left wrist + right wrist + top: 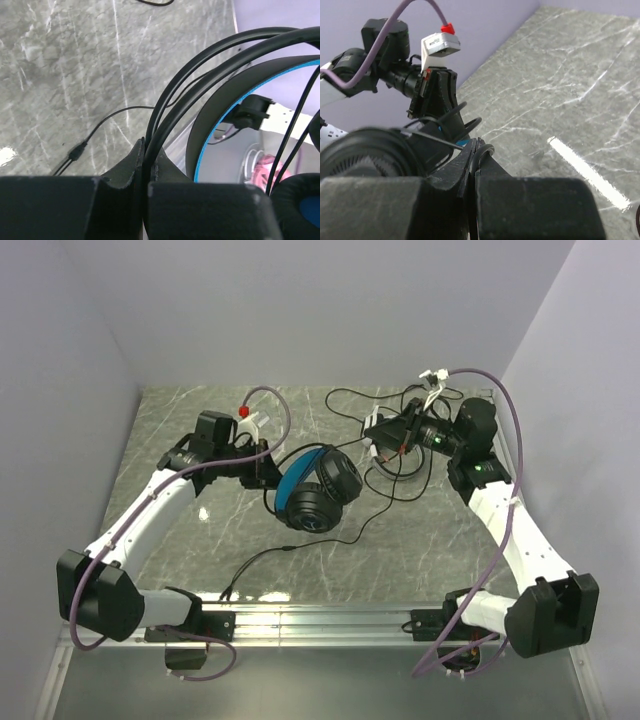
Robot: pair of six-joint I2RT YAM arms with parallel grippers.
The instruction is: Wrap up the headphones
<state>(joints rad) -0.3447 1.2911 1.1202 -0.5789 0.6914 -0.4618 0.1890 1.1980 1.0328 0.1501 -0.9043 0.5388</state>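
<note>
Free end of the cable (284,550) lies nearest the bases, well short of both claws. Left gripper (148,149) clamped on the headphones (318,490) by the black headband rails, earcups just right of it. Right gripper (476,148) pinched shut on the thin cable; slack loops beyond it on the table (420,540).

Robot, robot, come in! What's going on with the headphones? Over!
Left gripper shut on headphones band. Right gripper shut on cable. Slack cable strewn over table, not wrapped yet.
</note>
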